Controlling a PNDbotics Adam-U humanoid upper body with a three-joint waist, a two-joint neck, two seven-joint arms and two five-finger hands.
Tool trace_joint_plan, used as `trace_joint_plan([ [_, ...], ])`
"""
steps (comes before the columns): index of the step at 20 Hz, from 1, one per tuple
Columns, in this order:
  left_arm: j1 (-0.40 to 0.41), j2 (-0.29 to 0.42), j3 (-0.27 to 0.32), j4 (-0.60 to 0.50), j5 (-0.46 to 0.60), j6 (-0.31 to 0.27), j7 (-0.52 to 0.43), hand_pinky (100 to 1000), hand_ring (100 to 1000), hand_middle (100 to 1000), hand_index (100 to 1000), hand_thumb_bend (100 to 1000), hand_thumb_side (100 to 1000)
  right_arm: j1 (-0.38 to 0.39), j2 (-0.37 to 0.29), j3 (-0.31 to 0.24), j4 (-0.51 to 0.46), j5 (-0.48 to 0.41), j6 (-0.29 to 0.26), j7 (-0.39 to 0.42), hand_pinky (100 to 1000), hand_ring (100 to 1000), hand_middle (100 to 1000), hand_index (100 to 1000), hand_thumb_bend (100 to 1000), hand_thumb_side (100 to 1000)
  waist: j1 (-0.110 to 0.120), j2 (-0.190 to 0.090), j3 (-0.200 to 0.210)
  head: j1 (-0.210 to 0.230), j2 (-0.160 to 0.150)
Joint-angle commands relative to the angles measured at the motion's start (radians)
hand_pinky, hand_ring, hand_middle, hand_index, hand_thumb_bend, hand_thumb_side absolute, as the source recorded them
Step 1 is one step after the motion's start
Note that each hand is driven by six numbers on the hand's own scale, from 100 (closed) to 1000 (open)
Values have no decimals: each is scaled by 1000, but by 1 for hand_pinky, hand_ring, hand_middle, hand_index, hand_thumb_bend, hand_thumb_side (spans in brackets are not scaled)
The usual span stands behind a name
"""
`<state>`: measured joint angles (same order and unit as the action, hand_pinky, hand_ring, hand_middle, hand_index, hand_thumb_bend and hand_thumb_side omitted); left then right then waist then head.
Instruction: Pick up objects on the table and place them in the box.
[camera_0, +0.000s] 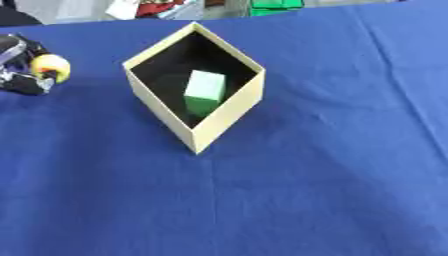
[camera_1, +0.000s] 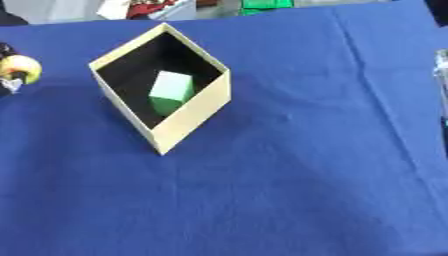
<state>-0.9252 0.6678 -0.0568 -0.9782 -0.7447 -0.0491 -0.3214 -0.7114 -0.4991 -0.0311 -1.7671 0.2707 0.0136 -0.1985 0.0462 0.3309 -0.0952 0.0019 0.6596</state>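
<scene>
Cloth (camera_0: 306, 190) of deep blue covers the whole table, soft and matte, with a few faint creases running down its right side. Near the middle, a little toward eleven o'clock, sits the box (camera_0: 227, 116), an open-topped cardboard carton with pale cream walls and a black lining; it is turned so one corner points toward six o'clock and its rim reads as a diamond. Inside it, on the dark floor, lies a green block (camera_0: 205, 90), a plain rectangular solid with a pale mint top face and a deeper green side, set at an angle to the walls. At nine o'clock, against the picture's edge, the left hand (camera_0: 19, 75) shows as black and silver, its fingers curled round a small round yellow object (camera_0: 50, 65) with a touch of orange; what that object is I cannot make out. It is held well apart from the box. At three o'clock in the right eye view, a pale sliver at the very edge is too little to identify.
</scene>
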Motion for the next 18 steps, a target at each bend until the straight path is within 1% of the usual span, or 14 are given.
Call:
trace_joint_plan([
  [1, -30, 26, 10, -65, 31, 4, -1, 661, 624, 587, 694, 100, 211, -9, -18, -12, -10, 6, 0, -2, 808, 598, 585, 803, 100, 794, -2, -30, 2, -3, 7],
  [8, -62, 5, -19, -165, 60, 27, -11, 653, 614, 577, 687, 100, 237, -8, -14, -10, -12, 9, -1, -1, 808, 598, 585, 803, 100, 792, -1, -35, 1, -4, 6],
  [13, -112, -54, -46, -201, 59, 77, -15, 649, 606, 569, 683, 100, 258, -9, -9, -7, -12, 10, -2, 2, 808, 598, 585, 803, 100, 791, -1, -39, 2, -5, 9],
  [18, -138, -110, -88, -229, 69, 93, -11, 651, 610, 572, 688, 100, 265, -9, -5, -5, -13, 11, -2, 4, 808, 598, 585, 803, 100, 791, 2, -42, -2, -5, 10],
])
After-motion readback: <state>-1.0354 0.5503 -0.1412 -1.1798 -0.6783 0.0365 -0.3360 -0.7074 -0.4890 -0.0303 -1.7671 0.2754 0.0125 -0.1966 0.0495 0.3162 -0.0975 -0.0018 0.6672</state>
